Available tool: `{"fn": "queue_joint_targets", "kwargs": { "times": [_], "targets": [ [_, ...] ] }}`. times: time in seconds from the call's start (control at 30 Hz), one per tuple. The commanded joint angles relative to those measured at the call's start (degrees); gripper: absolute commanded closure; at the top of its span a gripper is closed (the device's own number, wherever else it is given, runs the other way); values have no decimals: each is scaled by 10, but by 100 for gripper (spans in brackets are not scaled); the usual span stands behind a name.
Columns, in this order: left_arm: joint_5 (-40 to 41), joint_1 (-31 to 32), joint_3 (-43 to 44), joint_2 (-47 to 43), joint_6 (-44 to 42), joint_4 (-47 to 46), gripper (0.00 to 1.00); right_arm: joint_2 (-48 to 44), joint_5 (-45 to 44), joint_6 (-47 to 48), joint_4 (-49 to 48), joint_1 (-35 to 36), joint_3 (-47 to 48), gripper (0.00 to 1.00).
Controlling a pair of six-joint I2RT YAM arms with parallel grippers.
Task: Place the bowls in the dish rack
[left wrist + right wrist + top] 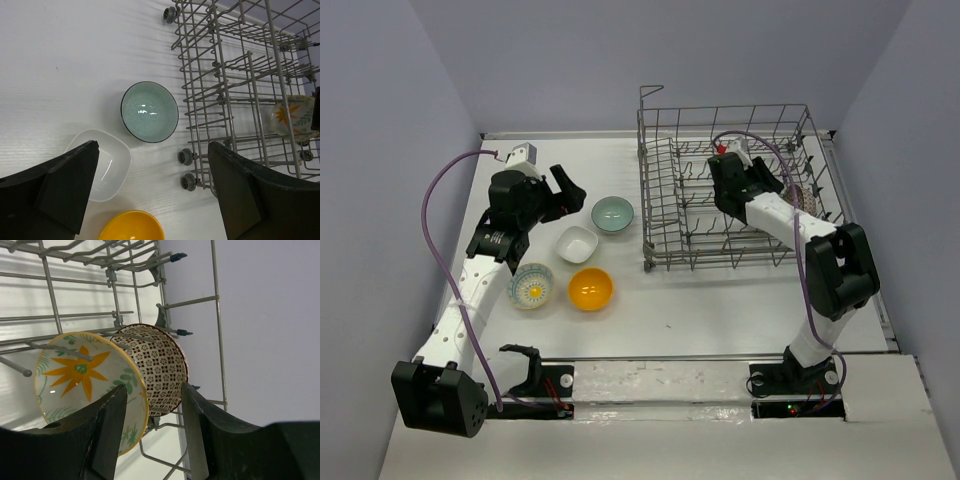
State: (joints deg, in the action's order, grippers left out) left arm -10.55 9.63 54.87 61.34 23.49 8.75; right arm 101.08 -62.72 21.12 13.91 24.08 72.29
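Inside the dish rack, the right end effector, fingers parted, straddles the rim of the flower-painted bowl, which stands on edge beside the brown-patterned bowl. The left end effector hangs wide open above the teal bowl on the surface.

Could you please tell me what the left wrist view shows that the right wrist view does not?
Left wrist only: the pale teal round bowl, the white squarish bowl and the orange-yellow bowl, on the table. Right wrist only: the brown-and-white patterned bowl. Both: the grey wire dish rack and, standing in it, the cream bowl painted with an orange flower.
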Motion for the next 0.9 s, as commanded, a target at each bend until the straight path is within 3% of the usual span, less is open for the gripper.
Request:
{"fn": "queue_joint_targets", "kwargs": {
  "times": [0.0,0.13,0.3,0.57,0.77,0.87],
  "targets": [
    [-7,-3,-5,-3,2,-28,1,-36,20,-60,53,5,56,47],
    [10,-4,-4,3,2,-23,1,-60,32,-121,113,11,93,47],
    [52,-4,-10,15,13,1,2,-130,113,-245,182,11,151,47],
    [189,-8,-40,-25,54,86,3,-288,386,-370,150,11,110,47],
    [263,-29,-34,-39,91,156,3,-325,463,-397,136,11,73,47],
    [256,-54,-42,-42,110,177,3,-333,497,-405,126,11,59,47]
  ]
}}
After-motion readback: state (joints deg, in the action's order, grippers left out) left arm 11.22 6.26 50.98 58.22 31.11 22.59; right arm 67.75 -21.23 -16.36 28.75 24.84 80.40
